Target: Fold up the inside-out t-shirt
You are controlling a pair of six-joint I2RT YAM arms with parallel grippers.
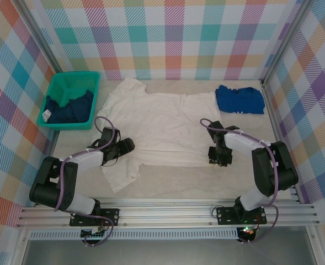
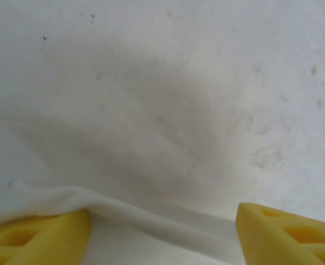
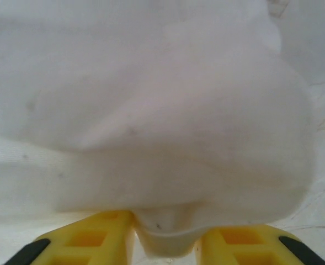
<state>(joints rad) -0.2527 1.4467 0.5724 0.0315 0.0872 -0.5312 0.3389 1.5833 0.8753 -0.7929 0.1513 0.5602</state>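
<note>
The inside-out t-shirt, white and plain, lies spread flat across the middle of the table, one sleeve hanging toward the near left. My left gripper rests low at the shirt's left side. In the left wrist view this gripper is open, its yellow fingers wide apart, and a raised ridge of the white t-shirt runs between them. My right gripper sits at the shirt's near right corner. In the right wrist view that gripper is closing on a bunched fold of the t-shirt.
A teal basket holding a dark navy garment stands at the back left. A bright blue folded shirt lies at the back right. Plaid walls enclose three sides, and an aluminium rail runs along the near edge.
</note>
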